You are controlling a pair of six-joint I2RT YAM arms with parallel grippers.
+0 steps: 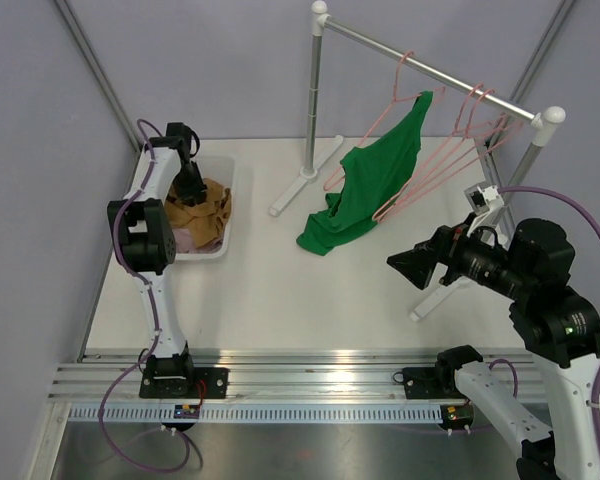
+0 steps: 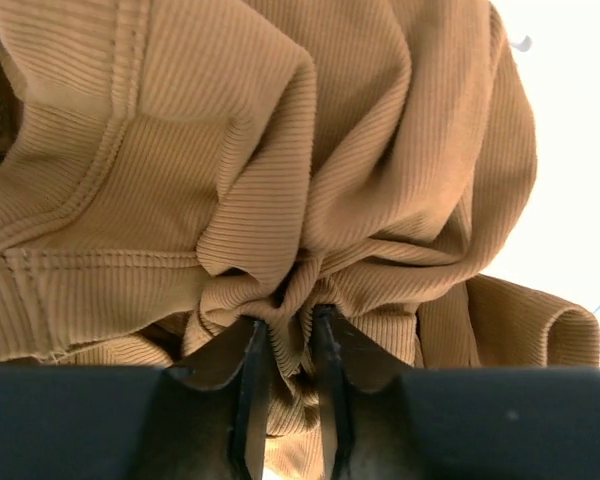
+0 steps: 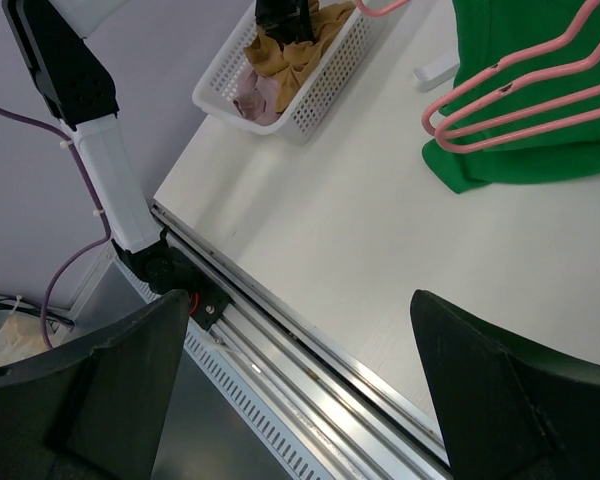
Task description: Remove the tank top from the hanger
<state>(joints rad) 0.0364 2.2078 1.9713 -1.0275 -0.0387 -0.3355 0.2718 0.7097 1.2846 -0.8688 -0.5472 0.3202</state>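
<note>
Left wrist view: the left gripper [image 2: 288, 390] sets narrow jaws around tan ribbed cloth [image 2: 280, 170] in the white mesh basket [image 3: 325, 85], grip unclear. Next, the wide-open right gripper [image 3: 300, 390] should take the green tank top [image 1: 370, 185] hanging right of the basket.

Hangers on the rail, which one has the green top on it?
The leftmost hanger, hanging apart from the rest: the green top drapes from it. The other hangers are bunched bare near the right end of the rail.
</note>
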